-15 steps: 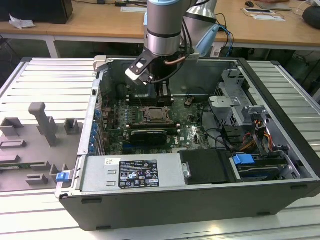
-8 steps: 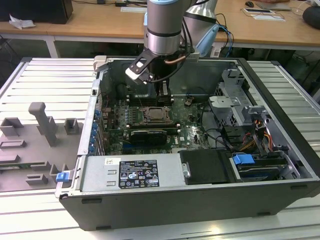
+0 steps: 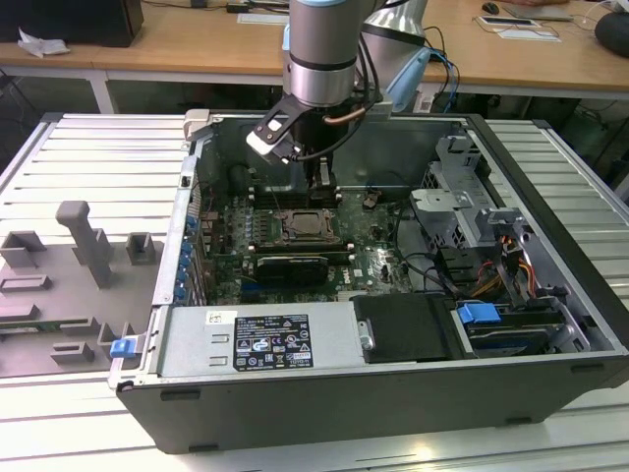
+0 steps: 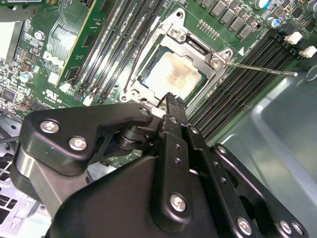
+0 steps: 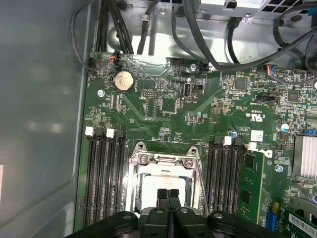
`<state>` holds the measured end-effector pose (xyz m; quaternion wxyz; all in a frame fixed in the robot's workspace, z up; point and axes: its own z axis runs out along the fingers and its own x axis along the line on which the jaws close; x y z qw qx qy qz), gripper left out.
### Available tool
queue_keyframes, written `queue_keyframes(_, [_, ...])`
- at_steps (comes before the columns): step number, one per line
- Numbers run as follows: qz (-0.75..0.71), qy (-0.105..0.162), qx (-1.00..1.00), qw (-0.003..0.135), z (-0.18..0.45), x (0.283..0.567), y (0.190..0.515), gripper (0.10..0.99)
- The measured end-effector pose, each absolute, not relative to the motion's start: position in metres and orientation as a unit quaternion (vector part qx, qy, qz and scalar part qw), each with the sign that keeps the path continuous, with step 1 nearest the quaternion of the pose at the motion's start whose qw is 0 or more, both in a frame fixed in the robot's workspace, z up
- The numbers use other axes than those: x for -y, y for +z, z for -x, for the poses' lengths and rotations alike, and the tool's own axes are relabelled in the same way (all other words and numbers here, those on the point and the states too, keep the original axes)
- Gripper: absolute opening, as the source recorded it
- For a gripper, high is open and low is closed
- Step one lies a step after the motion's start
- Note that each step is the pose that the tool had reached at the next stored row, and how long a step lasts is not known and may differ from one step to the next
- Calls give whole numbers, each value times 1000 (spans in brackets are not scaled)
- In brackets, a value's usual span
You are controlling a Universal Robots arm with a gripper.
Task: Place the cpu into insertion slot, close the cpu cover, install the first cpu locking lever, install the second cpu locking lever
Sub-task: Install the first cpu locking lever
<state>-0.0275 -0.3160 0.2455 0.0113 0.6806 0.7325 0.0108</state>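
- An open computer case (image 3: 295,418) lies on a slatted metal table (image 3: 98,147); in the exterior view the arm reaches down into it from 12 o'clock.
- The tool (image 3: 319,180) hangs over the green board (image 3: 378,258), just beside the slot (image 3: 308,228) at its 12 o'clock.
- In both wrist views the tool's fingers (image 5: 162,194) are pressed together, closed on nothing.
- The cpu (image 4: 171,74) sits in the slot with its pale metal top up, just past the fingertips; whether they touch it cannot be told.
- The cover (image 5: 166,159) lies flat over the slot, its silvery frame around the cpu.
- In the second wrist view a thin lever (image 4: 262,69) juts from one corner of the cover and runs out across the black memory slots (image 4: 233,91).
- In the first wrist view a coin battery (image 5: 124,79) sits on the board, well apart from the slot.
- In the exterior view a labelled power supply (image 3: 256,339) lies at 6 o'clock of the slot and a grey drive cage (image 3: 457,192) at 3 o'clock.
- Grey fixtures (image 3: 88,246) stand on the table at 9 o'clock of the case.
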Motion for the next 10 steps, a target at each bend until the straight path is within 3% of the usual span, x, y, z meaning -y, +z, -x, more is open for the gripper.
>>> queue_keyframes(10, [-681, 11, -732, 11, 27, 316, 249, 106])
